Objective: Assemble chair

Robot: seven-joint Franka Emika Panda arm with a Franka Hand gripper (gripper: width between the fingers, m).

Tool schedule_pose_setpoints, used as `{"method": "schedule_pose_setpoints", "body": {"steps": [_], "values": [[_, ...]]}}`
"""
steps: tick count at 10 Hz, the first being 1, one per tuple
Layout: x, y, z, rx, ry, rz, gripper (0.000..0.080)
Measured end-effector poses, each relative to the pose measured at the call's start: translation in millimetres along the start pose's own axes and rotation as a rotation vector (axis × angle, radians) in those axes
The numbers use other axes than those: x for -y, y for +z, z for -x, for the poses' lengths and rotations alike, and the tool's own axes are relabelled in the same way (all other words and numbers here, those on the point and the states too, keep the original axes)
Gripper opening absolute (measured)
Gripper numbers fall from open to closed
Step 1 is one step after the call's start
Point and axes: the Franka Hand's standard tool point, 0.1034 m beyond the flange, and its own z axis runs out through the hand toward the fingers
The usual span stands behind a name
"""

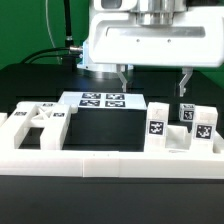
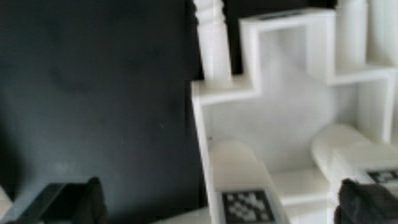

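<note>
Parts for the chair sit in a row along the edge of the table [image 1: 25, 90] nearest the exterior camera, just behind the rail [image 1: 100, 160]. A slotted panel [image 1: 35, 122] lies toward the near corner on the exterior view's left, and upright legs [image 1: 157, 120] with small cubes [image 1: 203, 126] stand toward the near corner on the exterior view's right. The marker board [image 1: 103, 100] lies farther in, toward the table's middle. The gripper [image 1: 155, 86] hangs above the legs and cubes, spread wide with nothing in it. In the wrist view its dark fingertips [image 2: 71, 205] flank a stepped white part [image 2: 285, 110] with a square notch (which piece of the set this is I cannot tell). By their look the pieces are hard moulded plastic: light, rigid and unlikely to crush, but smooth enough to slip or twist in an off-centre pinch. The legs offer the surest hold, across two flat opposite faces around mid-height, so they neither tip nor pivot. The panel looks better taken across a thin edge or a bar beside a slot, since its broad face probably exceeds the jaw span.
</note>
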Motion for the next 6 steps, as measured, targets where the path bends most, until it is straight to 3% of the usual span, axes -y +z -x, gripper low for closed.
{"method": "schedule_pose_setpoints", "body": {"steps": [4, 6], "values": [[1.2, 9.0, 2.3, -0.010, -0.014, 0.002, 0.0649], [-0.7, 25.5, 7.7, -0.040, -0.033, 0.007, 0.0649]]}}
